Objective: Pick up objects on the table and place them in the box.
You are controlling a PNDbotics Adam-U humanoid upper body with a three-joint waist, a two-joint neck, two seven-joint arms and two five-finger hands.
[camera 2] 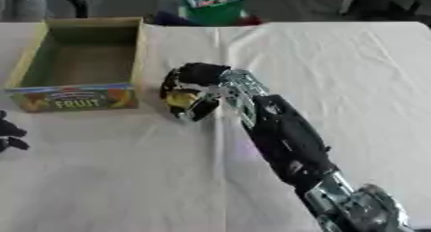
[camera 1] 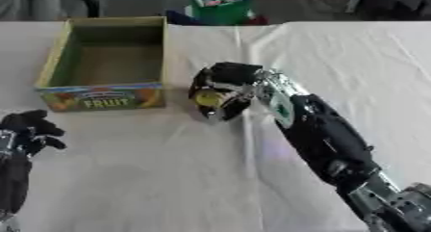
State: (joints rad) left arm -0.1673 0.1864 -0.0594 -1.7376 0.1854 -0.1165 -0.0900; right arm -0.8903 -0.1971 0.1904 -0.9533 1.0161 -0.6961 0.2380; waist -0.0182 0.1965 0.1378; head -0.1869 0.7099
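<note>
White cloth (camera 1: pixel 168 178) covers the whole table, creased down the middle; beyond the far edge is a dark floor with a green container (camera 1: pixel 221 2) on it.

Nearest, lower left: left hand (camera 1: pixel 30 130), idle, held above the cloth with its fingers curled in and nothing in it. In the right eye view it shows only at the frame edge.

Mid-table: right arm enters from the lower right corner and reaches diagonally to the centre. Right hand (camera 1: pixel 225 84) is curled round a small yellow round object (camera 1: pixel 207 98), fingers and thumb closed about it; the object shows only partly between them. Cannot tell whether it is lifted clear of the cloth or touching it.

Far left: cardboard box (camera 1: pixel 107 95), open top, "FRUIT" printed on the near wall. Its interior looks bare as far as it can be seen. The hand and object sit just beside the box's right wall, outside it.

Step, as judged: grasp made, transfer to the box pending. The next move calls for raising the object above the rim, carrying it left over the opening, then releasing; the near-right corner of the rim is the likely snag.

Count: one box, one yellow object, no other loose items visible on the cloth.
</note>
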